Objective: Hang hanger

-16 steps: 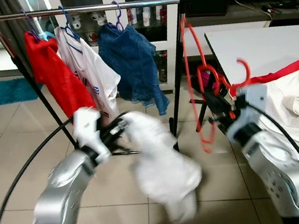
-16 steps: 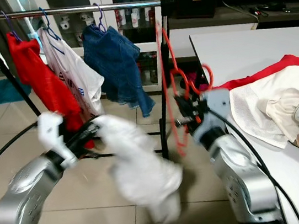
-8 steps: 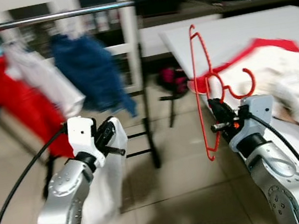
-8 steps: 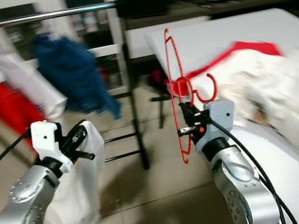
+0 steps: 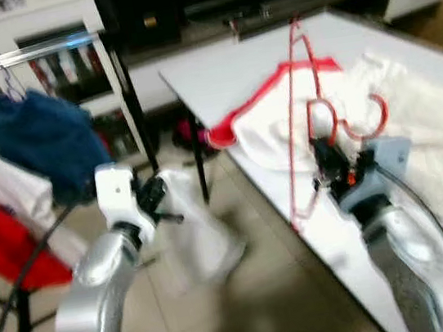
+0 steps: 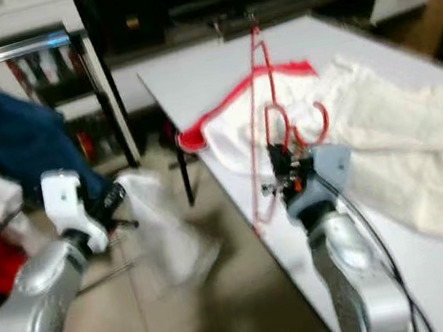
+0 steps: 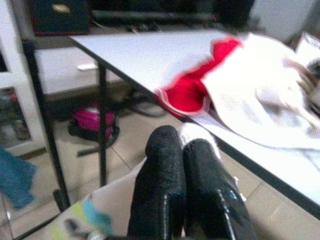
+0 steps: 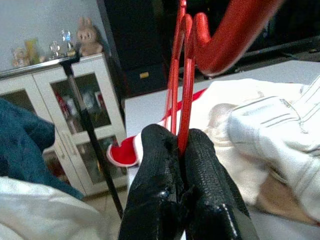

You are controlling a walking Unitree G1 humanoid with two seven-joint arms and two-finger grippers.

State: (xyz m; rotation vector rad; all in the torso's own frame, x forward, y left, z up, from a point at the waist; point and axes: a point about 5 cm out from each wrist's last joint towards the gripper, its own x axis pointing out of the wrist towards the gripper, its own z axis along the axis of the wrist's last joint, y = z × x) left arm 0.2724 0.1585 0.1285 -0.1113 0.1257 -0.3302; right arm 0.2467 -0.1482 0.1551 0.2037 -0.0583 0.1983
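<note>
Since a second ago the camera has swung from the rack toward the table [image 5: 216, 68]. Right gripper [image 8: 179, 150] is clamped on the thin wire of one red hanger [image 5: 306, 113], held upright above the table edge. Left gripper [image 7: 182, 150] is pinched shut on one white garment [image 5: 198, 235] drooping toward the floor. Judging by looks, the hanger is light, stiff and slippery, best gripped near its neck; the cloth is limp. Rail [image 5: 24, 55] holds a blue garment [image 5: 41, 146].

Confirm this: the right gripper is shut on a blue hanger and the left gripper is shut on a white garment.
Not quite. The hanger pinched by the right gripper is red, not blue, as the right wrist view shows. The left gripper is indeed shut on a white garment.
</note>
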